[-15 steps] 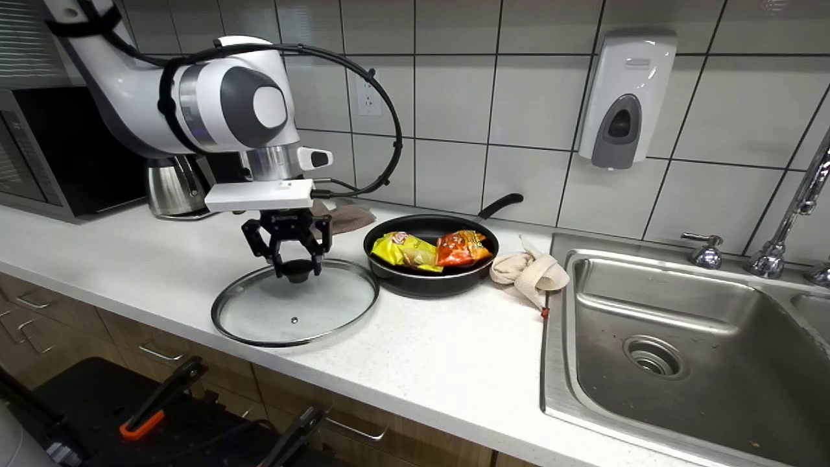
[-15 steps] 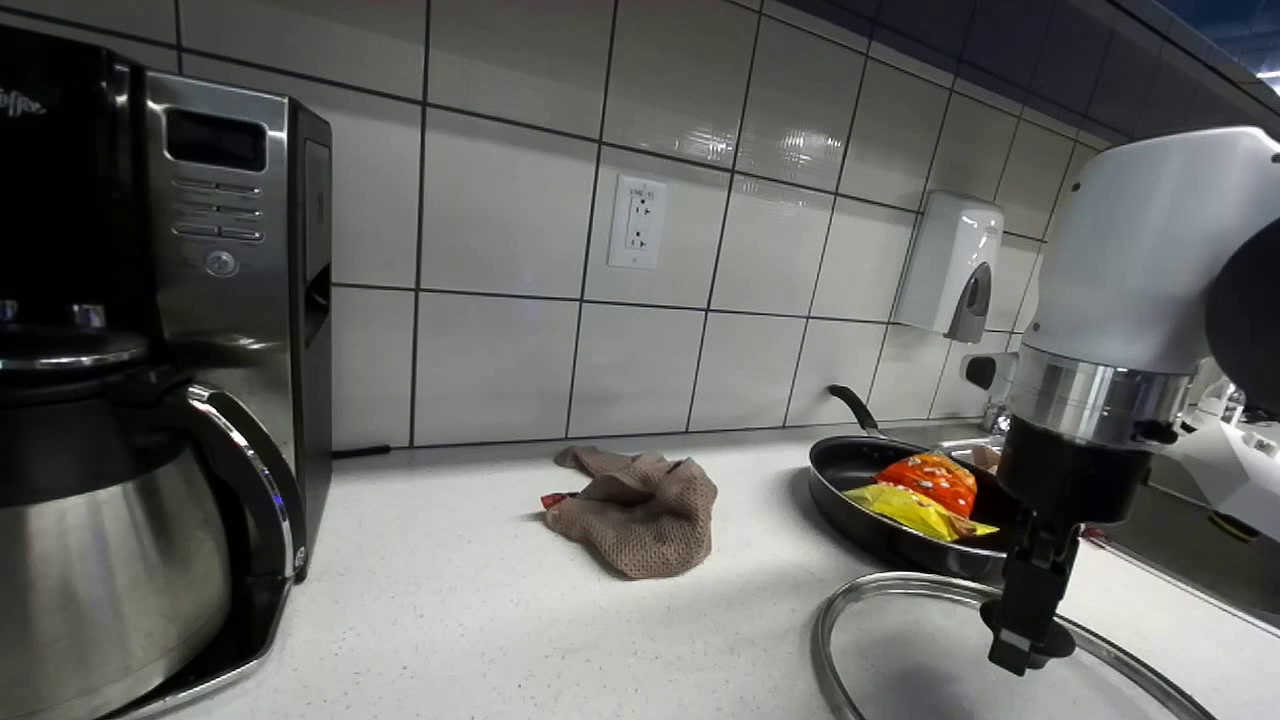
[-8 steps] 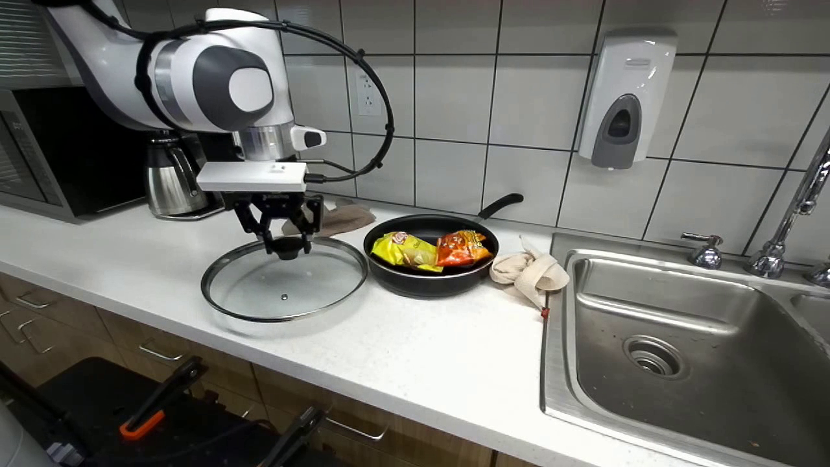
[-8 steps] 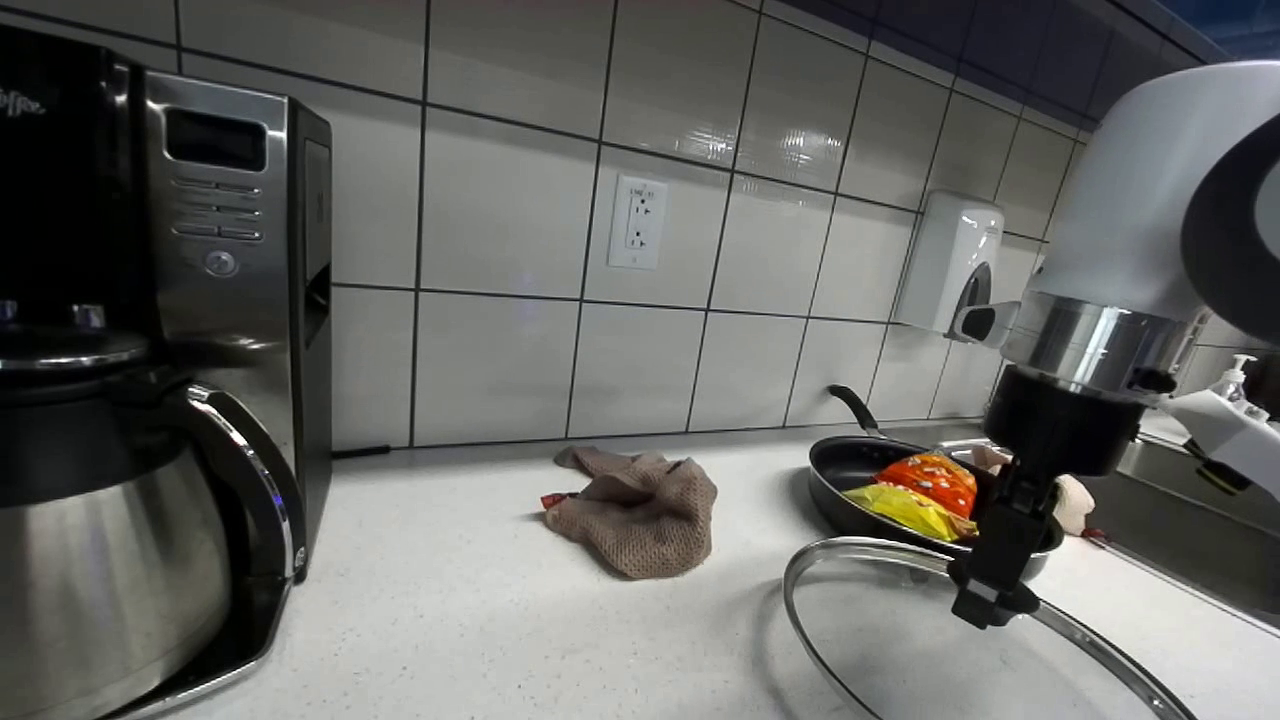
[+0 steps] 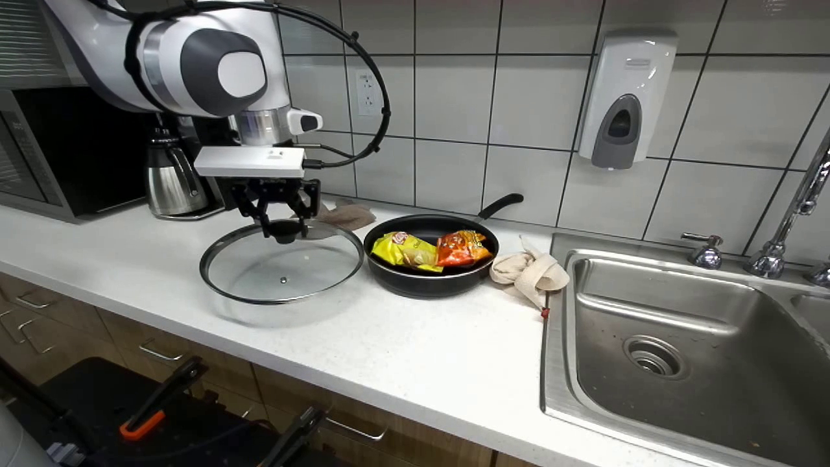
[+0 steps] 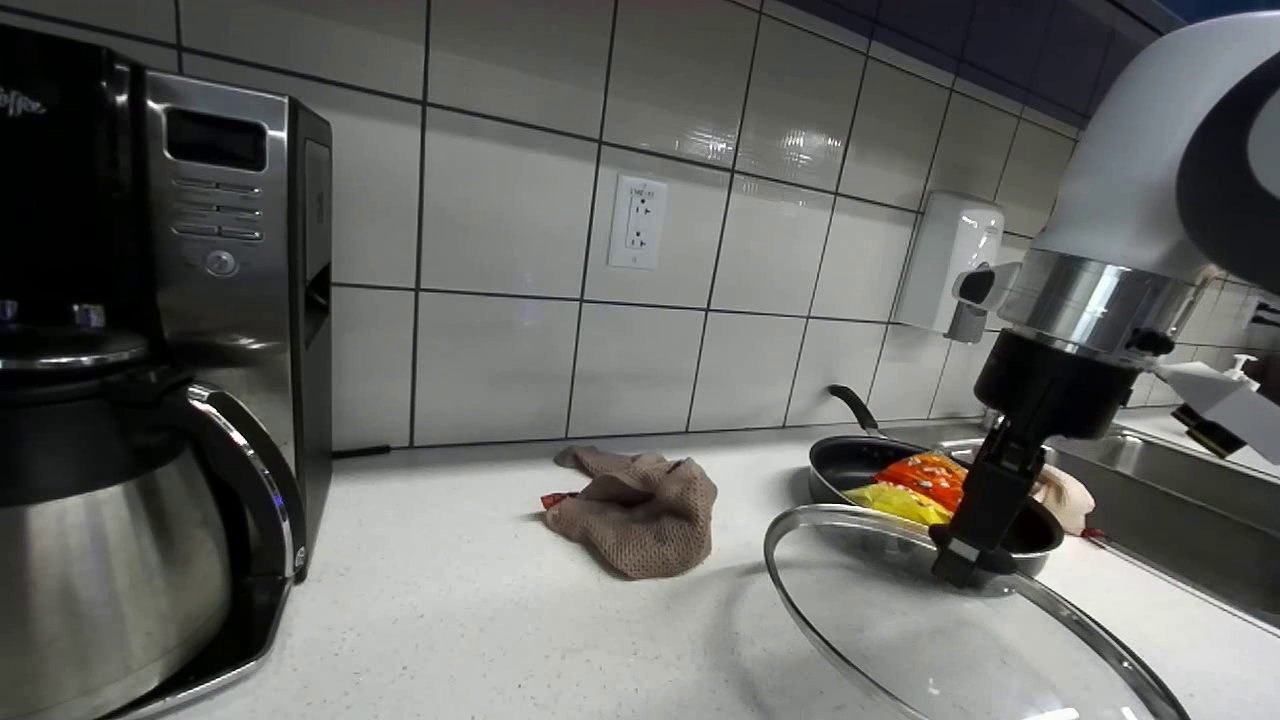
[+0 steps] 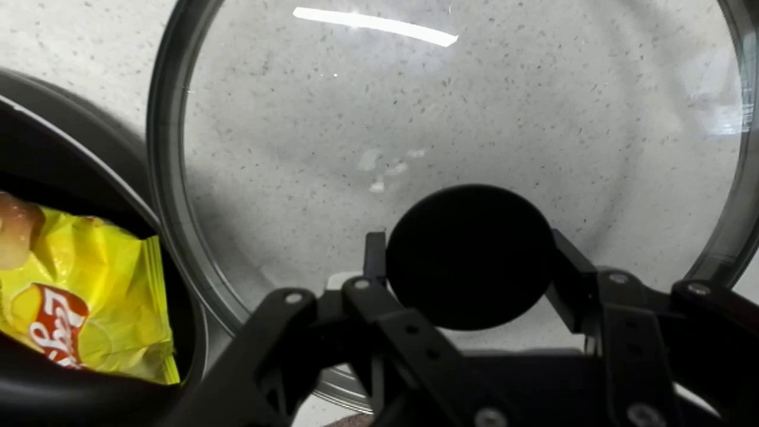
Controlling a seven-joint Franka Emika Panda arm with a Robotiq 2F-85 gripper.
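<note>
- Here the gripper point(image 5: 285, 229) pinches the knob point(image 7: 468, 255) of a glass lid point(image 5: 281, 269) above the counter point(image 5: 415, 350).
- Nearby, a black pan point(image 5: 428, 285) holds two snack bags point(image 5: 415, 251).

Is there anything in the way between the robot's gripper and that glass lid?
Nothing visible: the gripper is closed directly on the black knob of the glass lid. The frying pan sits to one side, not between them.

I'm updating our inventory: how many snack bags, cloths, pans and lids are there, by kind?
Yellow bag, orange bag: 2 bags
Brown cloth, beige cloth: 2 cloths
Black pan: 1 pan
Glass lid, in the hand: 1 lid
Total: 6
</note>
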